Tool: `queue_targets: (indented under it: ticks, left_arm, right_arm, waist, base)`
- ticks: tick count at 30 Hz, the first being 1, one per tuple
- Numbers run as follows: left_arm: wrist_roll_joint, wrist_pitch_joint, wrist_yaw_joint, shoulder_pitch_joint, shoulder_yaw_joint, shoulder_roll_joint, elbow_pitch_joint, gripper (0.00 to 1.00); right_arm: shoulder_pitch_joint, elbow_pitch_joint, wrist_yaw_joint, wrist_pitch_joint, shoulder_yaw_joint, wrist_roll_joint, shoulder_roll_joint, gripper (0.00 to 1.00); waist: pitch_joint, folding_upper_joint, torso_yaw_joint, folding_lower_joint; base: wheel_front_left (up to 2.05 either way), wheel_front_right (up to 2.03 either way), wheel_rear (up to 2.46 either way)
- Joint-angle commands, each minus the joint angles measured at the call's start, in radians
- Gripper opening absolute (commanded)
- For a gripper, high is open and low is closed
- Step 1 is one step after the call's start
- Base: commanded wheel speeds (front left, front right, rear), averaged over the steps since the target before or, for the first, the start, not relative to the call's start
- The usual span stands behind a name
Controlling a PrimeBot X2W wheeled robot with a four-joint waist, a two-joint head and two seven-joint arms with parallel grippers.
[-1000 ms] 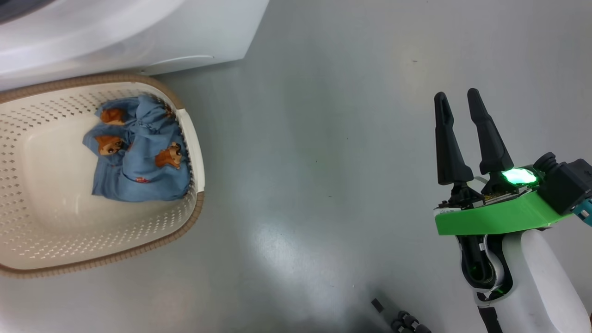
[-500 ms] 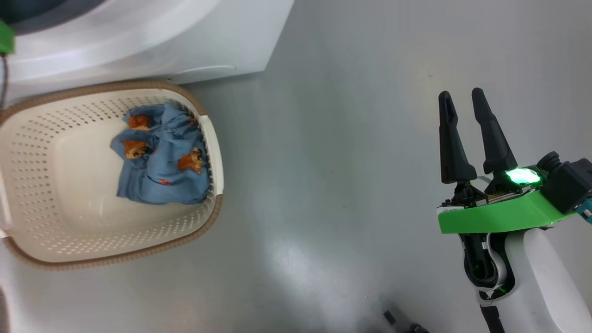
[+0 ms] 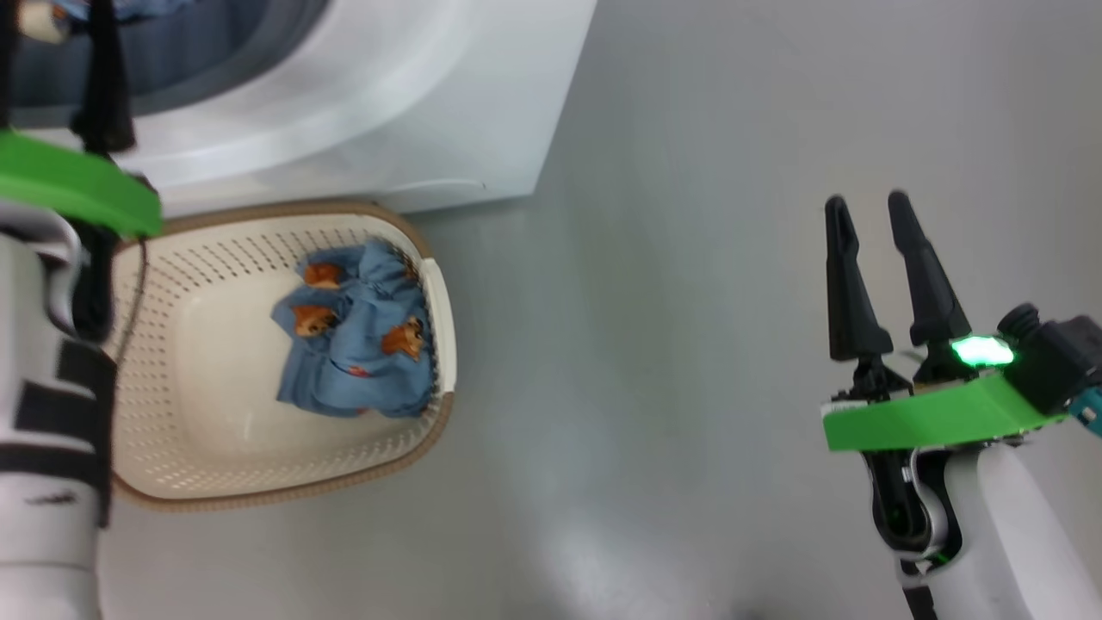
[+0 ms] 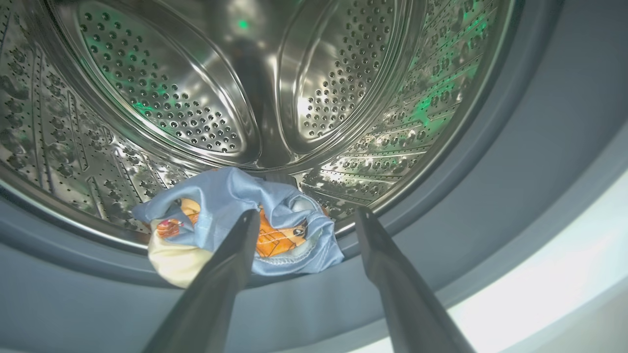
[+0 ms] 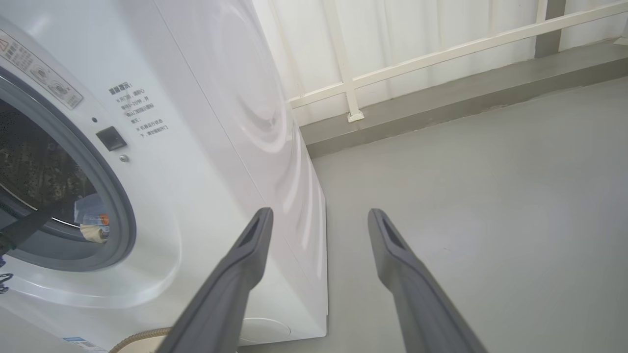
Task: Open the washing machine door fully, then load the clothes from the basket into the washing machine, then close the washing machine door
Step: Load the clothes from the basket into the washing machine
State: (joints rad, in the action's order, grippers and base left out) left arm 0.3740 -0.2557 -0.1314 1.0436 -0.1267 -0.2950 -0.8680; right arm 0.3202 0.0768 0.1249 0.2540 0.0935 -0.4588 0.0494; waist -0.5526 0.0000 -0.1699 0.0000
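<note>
The white washing machine (image 3: 387, 112) stands at the upper left with its opening uncovered; its door is out of view. My left gripper (image 4: 306, 212) is open at the mouth of the steel drum (image 4: 171, 98). Just beyond its fingertips, one piece of the clothes (image 4: 221, 196), light blue with orange bears, lies on the drum's front lip; it also shows in the right wrist view (image 5: 91, 215). More of the clothes (image 3: 357, 353) lie bunched in the cream basket (image 3: 258, 469) on the floor before the machine. My right gripper (image 3: 865, 200) hangs open and empty far to the right.
The grey-blue gasket (image 4: 515, 171) rings the drum. My left forearm (image 3: 43, 448) reaches over the basket's left end. Grey floor (image 3: 654, 344) lies between basket and right arm. Beyond the machine's side, a white railing (image 5: 441, 49) runs above a raised grey kerb.
The head camera has swung, so basket and machine sit further right and lower. My left arm has come into the picture. My left gripper went from shut to open. The right gripper has risen a little.
</note>
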Motion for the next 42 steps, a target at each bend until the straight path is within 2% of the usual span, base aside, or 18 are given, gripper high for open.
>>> queue_targets:
  ticks: [1, 7, 20, 42]
  left_arm:
    - [-0.015, -0.006, 0.001, -0.059, 0.034, -0.025, 0.051, 1.0]
    - [-0.034, -0.006, 0.001, -0.176, 0.076, 0.017, 0.12, 1.0]
    - [-0.126, -0.006, 0.001, -0.39, 0.126, 0.067, 0.239, 1.0]
    - [-0.165, -0.006, 0.001, -0.709, 0.191, 0.119, 0.462, 1.0]
  right_arm:
    - [-0.047, -0.013, 0.006, 0.008, 0.012, 0.015, 0.001, 1.0]
    - [-0.09, -0.001, 0.006, 0.008, 0.008, 0.021, 0.017, 1.0]
    - [-0.177, 0.019, 0.006, 0.008, 0.0, 0.009, 0.072, 1.0]
    - [-0.27, 0.017, 0.006, 0.008, -0.04, 0.009, 0.115, 1.0]
  waist:
    - [0.071, 0.0, 0.037, 0.0]
    - [0.15, 0.0, 0.073, 0.0]
    - [0.283, 0.0, 0.129, 0.0]
    - [0.358, 0.0, 0.189, 0.0]
  base:
    - [0.0, 0.0, 0.0]
    - [0.0, 0.0, 0.0]
    - [0.0, 0.0, 0.0]
    - [0.0, 0.0, 0.0]
